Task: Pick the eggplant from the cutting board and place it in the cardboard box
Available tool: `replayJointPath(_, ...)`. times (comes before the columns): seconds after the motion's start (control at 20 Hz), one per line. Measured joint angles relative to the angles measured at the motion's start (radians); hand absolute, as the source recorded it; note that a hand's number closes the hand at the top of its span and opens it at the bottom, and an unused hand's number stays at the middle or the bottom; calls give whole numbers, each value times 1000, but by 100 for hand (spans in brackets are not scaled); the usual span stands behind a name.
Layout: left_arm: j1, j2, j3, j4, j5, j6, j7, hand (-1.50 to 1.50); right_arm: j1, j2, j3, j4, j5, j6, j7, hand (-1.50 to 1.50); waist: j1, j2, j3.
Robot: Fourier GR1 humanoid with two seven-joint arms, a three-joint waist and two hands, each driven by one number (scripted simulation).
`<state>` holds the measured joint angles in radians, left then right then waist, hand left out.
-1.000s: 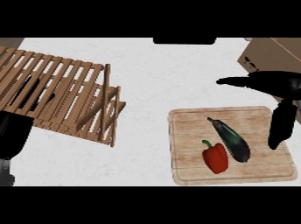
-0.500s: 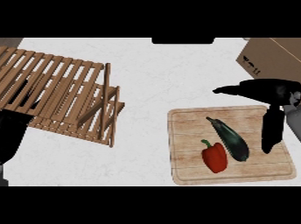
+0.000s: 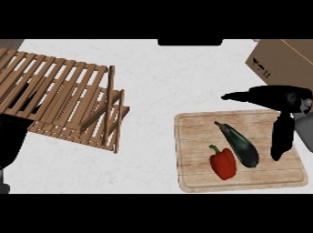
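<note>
A dark eggplant (image 3: 239, 144) lies slantwise on the wooden cutting board (image 3: 199, 179), with a red bell pepper (image 3: 222, 161) just to its left. My right hand (image 3: 280, 101) hovers over the board's upper right corner, open, thumb pointing left and fingers (image 3: 280, 139) hanging down just right of the eggplant, not touching it. The cardboard box (image 3: 288, 60) stands at the upper right, partly cut off by the view's edge. My left hand (image 3: 3, 139) shows at the lower left edge, away from the board; how its fingers stand is hidden.
A wooden slatted dish rack (image 3: 55, 98) fills the upper left of the white counter (image 3: 166, 77). A dark object (image 3: 189, 42) sits at the counter's far edge.
My right hand has shifted left and slightly down, bringing its fingers closer to the eggplant. The left arm has drifted a little. Eggplant and pepper have stayed put.
</note>
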<state>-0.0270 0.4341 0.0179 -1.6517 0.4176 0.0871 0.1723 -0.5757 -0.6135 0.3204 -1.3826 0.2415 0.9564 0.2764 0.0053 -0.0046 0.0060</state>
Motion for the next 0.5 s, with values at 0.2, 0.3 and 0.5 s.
replayJointPath(0.2, 6, -16, 9, -19, -14, -9, 25, 0, 5, 37, -19, -5, 46, -2, -16, -150, 0, 1, -1)
replayJointPath(0.3, 16, -33, 5, -35, -31, -4, 19, 0, 18, 42, -19, -25, 70, -2, -24, -150, -1, 0, -1)
replayJointPath(0.5, 17, -40, 22, -35, -40, -18, 28, 0, 39, 49, -2, -26, 143, -8, -63, -150, 0, 1, -1)
